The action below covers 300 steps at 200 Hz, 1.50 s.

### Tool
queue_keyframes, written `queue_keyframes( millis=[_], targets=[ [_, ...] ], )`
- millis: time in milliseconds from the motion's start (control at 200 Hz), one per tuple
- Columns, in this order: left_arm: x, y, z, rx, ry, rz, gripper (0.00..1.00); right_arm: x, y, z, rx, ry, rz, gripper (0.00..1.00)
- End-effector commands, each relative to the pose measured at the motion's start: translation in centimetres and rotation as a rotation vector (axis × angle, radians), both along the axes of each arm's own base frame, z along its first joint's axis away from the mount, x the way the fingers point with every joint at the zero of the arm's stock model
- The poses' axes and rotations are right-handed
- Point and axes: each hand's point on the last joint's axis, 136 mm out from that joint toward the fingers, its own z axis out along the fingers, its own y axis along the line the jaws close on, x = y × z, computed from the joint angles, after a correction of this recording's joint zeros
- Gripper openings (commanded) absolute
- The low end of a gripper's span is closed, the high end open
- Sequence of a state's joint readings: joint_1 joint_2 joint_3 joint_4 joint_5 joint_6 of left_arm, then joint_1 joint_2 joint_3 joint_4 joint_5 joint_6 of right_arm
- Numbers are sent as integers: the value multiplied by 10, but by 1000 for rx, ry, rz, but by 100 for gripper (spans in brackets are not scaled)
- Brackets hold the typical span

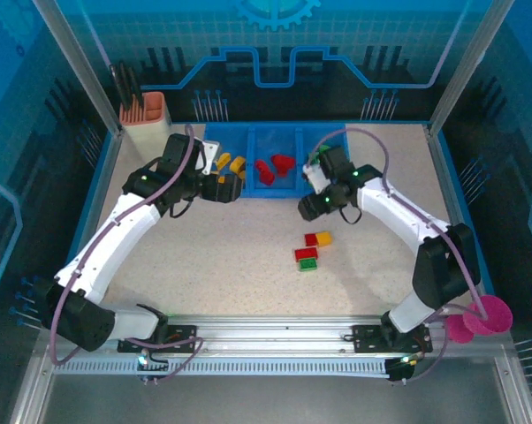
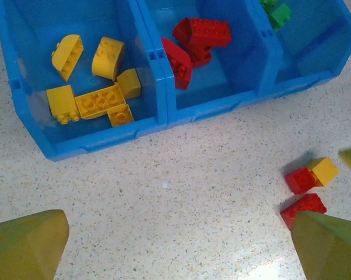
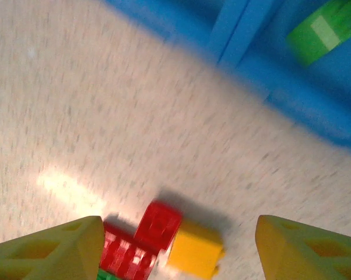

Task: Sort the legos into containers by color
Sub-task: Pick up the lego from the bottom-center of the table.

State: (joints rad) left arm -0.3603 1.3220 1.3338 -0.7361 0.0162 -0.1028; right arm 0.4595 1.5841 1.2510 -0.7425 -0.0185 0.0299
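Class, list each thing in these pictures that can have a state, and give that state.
Left pincer: open, empty.
Right pincer: open, empty.
Left compartment: holds yellow bricks.
Middle compartment: holds red bricks.
Right compartment: holds green bricks.
Loose bricks: unsorted, on the table.

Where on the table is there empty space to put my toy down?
The widest bare patch is the speckled tabletop between the bright blue plastic tray's front wall and the loose red, yellow and green studded bricks. Another lies between those bricks and the metal rail. Crowded: the tray's left compartment, holding several yellow bricks.
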Motion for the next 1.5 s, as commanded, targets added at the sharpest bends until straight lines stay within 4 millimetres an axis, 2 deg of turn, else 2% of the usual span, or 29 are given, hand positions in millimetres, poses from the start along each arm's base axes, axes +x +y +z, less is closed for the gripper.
queue_keyframes(
  millis=[0, 160, 275, 430, 585, 846, 1136, 1356, 1496],
  targets=[
    [-4, -7, 10, -24, -43, -45, 99, -40, 2, -10, 10, 91, 7, 73],
    [-6, -9, 6, -35, -41, -58, 99, -81, 6, -24, 35, 174, -70, 76],
    [-7, -10, 4, -41, -34, -60, 99, -102, 4, -38, 11, 227, -162, 78],
    [-8, -12, 4, -54, -39, -66, 99, -115, -6, -45, -92, 247, -279, 82],
    [-11, -16, 1, -68, -31, -95, 99, -128, -6, -56, -135, 258, -303, 87],
    [-9, -17, -2, -64, -37, -109, 99, -131, 2, -79, -147, 288, -332, 94],
    [-10, -10, -5, -62, -37, -95, 99, -120, 19, -99, -166, 301, -324, 92],
    [-10, -7, -6, -60, -36, -87, 99, -111, 29, -113, -178, 306, -311, 85],
    [-9, -6, -6, -63, -35, -82, 99, -110, 31, -118, -194, 317, -298, 67]
  ],
)
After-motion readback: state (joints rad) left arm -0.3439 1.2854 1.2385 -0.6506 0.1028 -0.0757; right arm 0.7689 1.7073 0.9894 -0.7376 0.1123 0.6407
